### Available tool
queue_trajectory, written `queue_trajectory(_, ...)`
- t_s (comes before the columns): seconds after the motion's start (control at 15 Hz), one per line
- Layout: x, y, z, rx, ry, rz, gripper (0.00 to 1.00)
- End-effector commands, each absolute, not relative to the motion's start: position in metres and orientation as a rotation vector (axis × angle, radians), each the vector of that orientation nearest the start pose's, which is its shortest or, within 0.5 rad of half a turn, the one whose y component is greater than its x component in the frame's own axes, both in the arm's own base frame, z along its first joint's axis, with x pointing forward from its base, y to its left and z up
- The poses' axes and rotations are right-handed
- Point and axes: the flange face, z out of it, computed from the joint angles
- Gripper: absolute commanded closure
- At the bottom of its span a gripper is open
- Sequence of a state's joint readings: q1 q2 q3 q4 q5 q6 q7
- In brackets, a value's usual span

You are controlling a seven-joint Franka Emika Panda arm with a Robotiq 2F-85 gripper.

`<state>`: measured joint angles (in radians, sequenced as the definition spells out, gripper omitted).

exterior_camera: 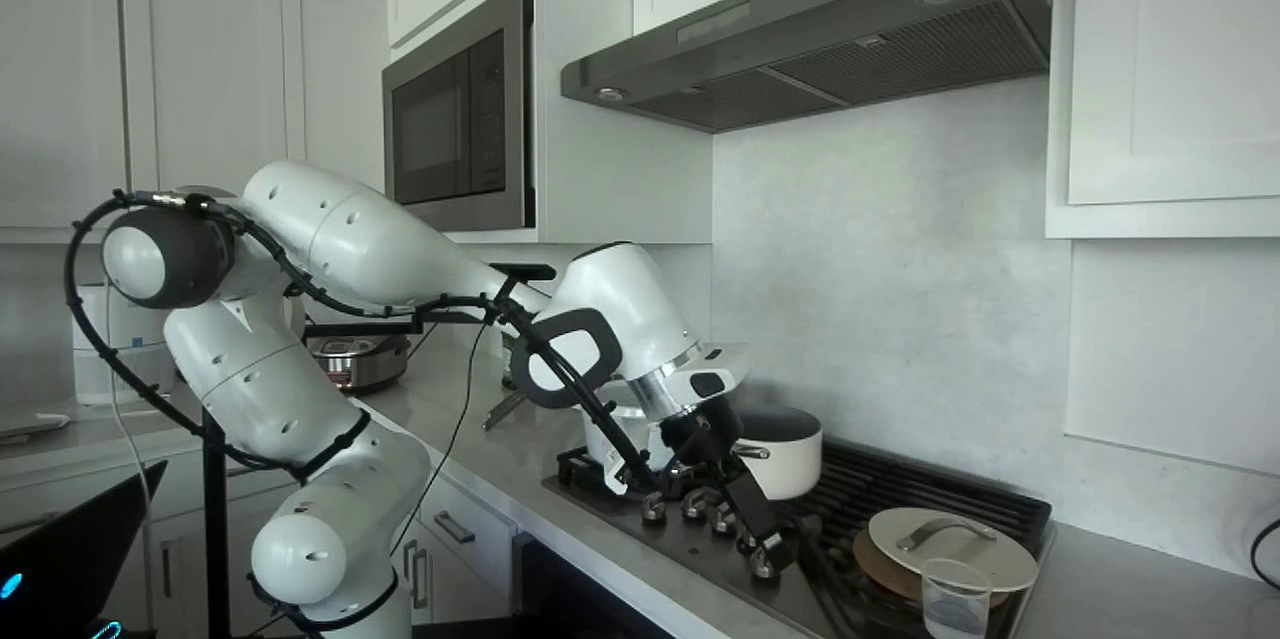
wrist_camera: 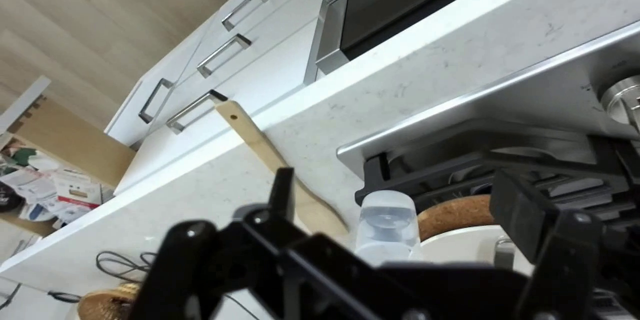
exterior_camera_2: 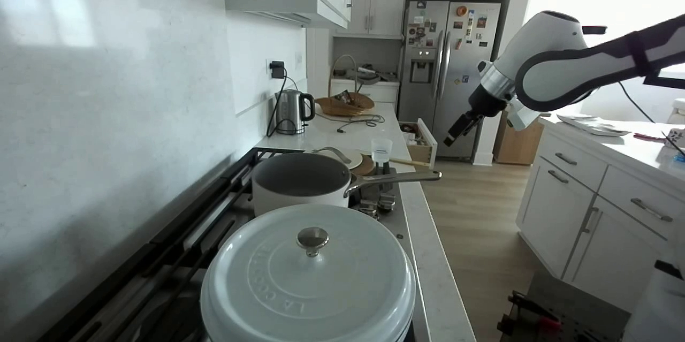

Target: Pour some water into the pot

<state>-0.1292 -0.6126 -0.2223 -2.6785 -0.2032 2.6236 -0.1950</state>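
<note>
Claw (wrist_camera: 403, 205) wide, nothing held | cup (wrist_camera: 388, 222): five o'clock, wrist view | pot (exterior_camera: 786, 465): lidless, ten o'clock from cup, in an exterior view | likely just starting; left: grasp, carry, pour

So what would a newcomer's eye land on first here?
Probably the white robot arm arched across an exterior view, its open claw angled downward. On the stove, a lidded pot dominates an exterior view's foreground, an open pot behind it. The wrist view shows a clear cup near a wooden spatula.
</note>
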Motion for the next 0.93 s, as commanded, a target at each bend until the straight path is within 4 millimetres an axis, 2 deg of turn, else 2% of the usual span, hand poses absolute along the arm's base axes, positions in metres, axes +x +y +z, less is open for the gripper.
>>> queue_trajectory(0.0, 0.371, -0.159, 0.460, -3.145, -0.024, -0.980, 0.00)
queue_trajectory(0.2, 0.371, -0.179, 0.443, -3.088, -0.014, -1.058, 0.00)
queue_trajectory(0.33, 0.372, -0.186, 0.432, -3.045, -0.011, -1.074, 0.00)
queue_trajectory(0.87, 0.372, -0.186, 0.427, -3.029, 0.004, -1.016, 0.00)
